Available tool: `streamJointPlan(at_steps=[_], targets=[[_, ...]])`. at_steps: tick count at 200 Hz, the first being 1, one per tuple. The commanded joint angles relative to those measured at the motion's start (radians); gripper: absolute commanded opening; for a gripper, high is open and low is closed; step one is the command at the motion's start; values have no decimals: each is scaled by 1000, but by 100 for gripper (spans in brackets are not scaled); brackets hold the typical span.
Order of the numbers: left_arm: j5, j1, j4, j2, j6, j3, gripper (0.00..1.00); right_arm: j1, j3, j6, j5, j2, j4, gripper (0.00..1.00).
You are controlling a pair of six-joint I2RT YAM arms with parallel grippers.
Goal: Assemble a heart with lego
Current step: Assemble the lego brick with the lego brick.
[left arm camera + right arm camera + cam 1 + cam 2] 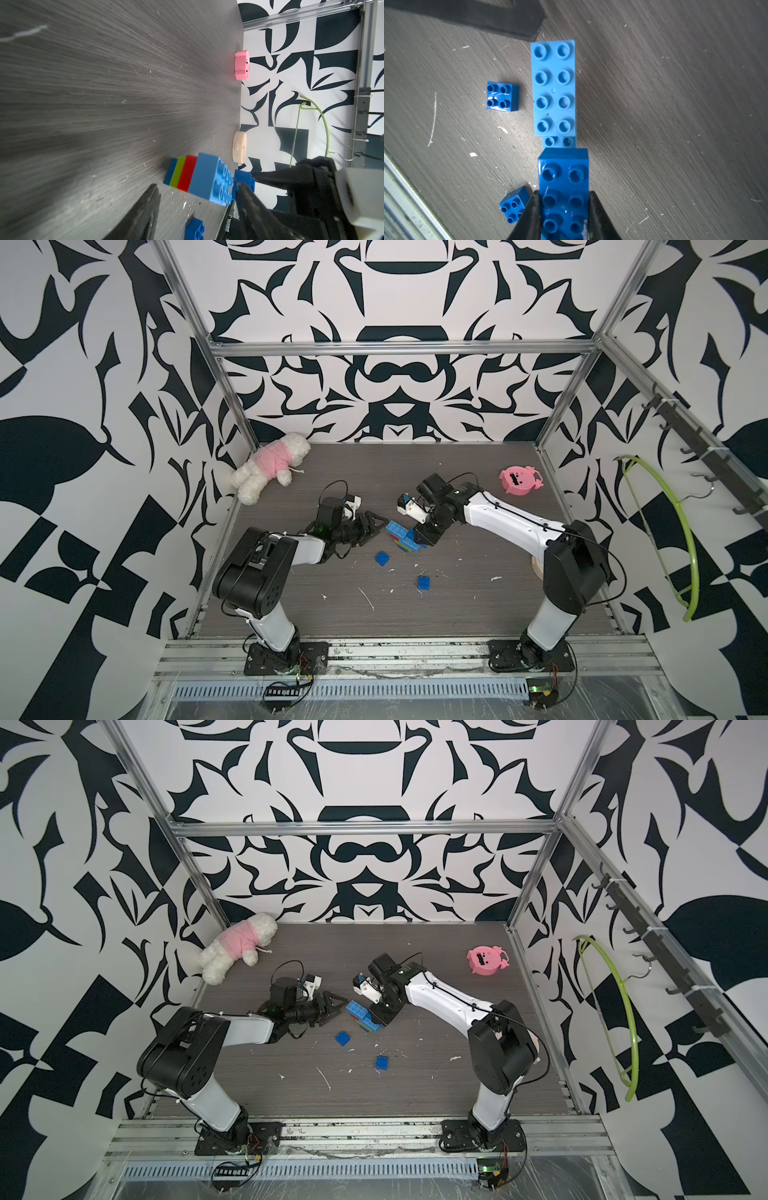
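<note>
The heart stands mid-table as a stack of lego: blue, lime green and red layers under a light blue 2x4. My right gripper is shut on a dark blue 2x4 brick, held at the end of the light blue one, over a lower brick's studs. My left gripper is open and holds nothing, its fingertips close beside the stack. Two loose blue 2x2 bricks lie nearer the front.
A white plush in a pink shirt lies at the back left and a pink round toy at the back right. A beige disc sits by the right wall behind the right arm. A green hanger hangs there. White scraps dot the table.
</note>
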Motion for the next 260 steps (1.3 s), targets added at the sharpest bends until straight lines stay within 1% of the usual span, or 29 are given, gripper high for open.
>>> streamJointPlan(at_steps=[1,35,55,124,140,193,221,260], targets=[[11,-19,47,17,-13,34,62,12,38,14,-1,4,-17,11],[6,-35,66,34,-20,33,62,18,50,23,-4,19,-13,12],[8,-40,100,48,-43,24,56,23,56,26,-4,26,-12,11],[-2,-51,159,61,-64,-22,51,28,62,44,11,54,-24,12],[-2,-51,169,58,-68,-34,48,30,69,62,5,67,-31,12],[-13,-52,189,52,-74,-69,48,35,75,83,46,114,-58,12],[-20,-52,202,56,-77,-75,48,38,54,88,41,130,-51,12],[-16,-52,217,70,-84,-75,48,38,64,92,48,161,-67,12]])
